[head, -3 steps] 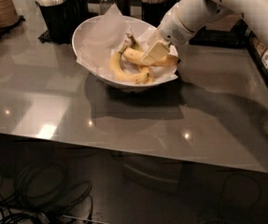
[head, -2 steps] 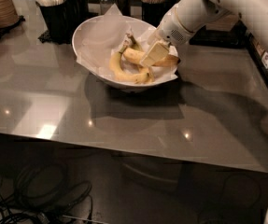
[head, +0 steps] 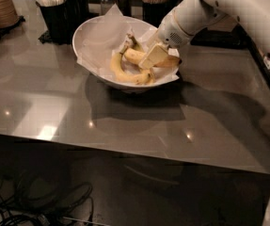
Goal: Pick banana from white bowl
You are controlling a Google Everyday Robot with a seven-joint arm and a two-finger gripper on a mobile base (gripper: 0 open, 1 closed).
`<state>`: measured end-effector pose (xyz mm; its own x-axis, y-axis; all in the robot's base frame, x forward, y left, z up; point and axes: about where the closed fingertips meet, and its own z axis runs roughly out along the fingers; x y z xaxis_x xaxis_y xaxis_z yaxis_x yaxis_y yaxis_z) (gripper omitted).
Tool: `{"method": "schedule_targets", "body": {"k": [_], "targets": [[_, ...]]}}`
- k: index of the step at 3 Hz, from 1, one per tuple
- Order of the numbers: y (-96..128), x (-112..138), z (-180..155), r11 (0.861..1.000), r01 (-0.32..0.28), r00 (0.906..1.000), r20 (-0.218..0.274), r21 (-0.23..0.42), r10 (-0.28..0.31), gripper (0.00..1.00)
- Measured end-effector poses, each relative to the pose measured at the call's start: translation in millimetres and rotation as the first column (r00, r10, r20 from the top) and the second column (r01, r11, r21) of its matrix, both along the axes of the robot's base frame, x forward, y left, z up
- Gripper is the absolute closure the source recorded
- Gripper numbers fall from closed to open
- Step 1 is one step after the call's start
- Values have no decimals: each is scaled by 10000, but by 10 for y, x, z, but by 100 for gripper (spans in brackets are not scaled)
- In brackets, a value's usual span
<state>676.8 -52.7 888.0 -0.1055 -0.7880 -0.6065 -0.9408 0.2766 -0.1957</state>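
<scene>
The white bowl (head: 85, 32) is sitting on the grey table (head: 125, 121) in the upper centre of the frame, its paper lining (head: 101, 34) holding the banana (head: 133, 56) at the bowl's right of centre, with a thinner curved banana (head: 123, 73) lying just below it. The white arm (head: 210, 8) is reaching in from the upper right, and its gripper (head: 154, 56) is moving down inside the bowl's right half, over the banana's middle. Whether the gripper is pinching the banana cannot be told, since its far side is hidden.
</scene>
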Motion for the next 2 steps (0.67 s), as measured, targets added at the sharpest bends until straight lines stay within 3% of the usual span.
{"method": "schedule_targets", "body": {"k": [1, 2], "targets": [[50, 10, -117, 9999, -74, 9998, -178, 107, 75, 36], [100, 0, -223, 9997, -153, 9993, -328, 202, 160, 54]]}}
